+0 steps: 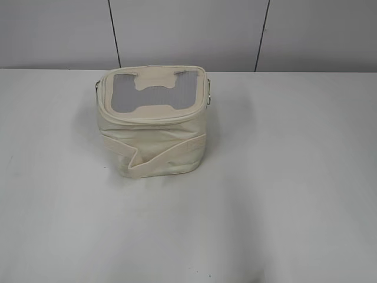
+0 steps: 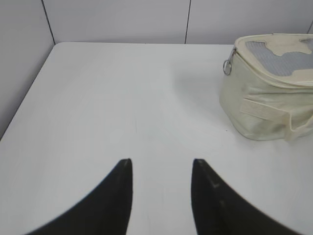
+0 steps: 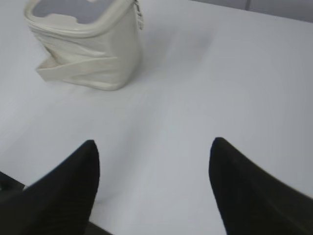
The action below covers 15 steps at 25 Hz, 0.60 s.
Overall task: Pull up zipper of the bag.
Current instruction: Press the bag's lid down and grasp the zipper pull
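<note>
The bag sits upright on the white table, toward the far side and a little left of centre; its mesh lid faces up, and the zipper runs around the lid rim; a silver ring hangs at one corner. The left gripper hovers well short of the bag, jaws apart and empty; the right gripper likewise, spread wide over bare table.

The bag looks like soft, matt cream cloth, creased along its sides, with a grey mesh window in the lid. A small silver metal ring glints at its rim. The table is smooth, matt white (faintly sheened). Both grippers' fingers look matt black.
</note>
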Each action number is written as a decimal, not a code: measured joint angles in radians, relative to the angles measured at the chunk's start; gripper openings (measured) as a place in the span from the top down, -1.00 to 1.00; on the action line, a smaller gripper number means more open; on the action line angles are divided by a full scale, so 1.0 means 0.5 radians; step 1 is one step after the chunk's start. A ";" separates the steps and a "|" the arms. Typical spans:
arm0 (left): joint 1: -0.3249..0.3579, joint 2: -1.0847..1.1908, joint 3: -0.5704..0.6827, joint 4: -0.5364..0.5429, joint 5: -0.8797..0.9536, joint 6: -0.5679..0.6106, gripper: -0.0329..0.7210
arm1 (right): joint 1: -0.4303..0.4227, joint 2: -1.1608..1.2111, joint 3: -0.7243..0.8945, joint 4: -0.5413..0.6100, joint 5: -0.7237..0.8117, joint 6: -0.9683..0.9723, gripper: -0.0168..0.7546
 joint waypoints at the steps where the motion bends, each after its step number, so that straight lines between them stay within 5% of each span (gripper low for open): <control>1: 0.000 0.000 0.000 0.000 0.000 0.000 0.09 | 0.000 0.154 -0.044 0.155 -0.059 -0.158 -0.46; 8: 0.000 0.000 0.000 0.000 0.000 0.000 0.09 | 0.040 1.556 -0.683 1.089 -0.176 -1.332 -0.46; 15: 0.000 0.000 0.000 0.003 0.000 0.000 0.09 | 0.306 2.853 -1.964 1.095 0.131 -1.457 -0.46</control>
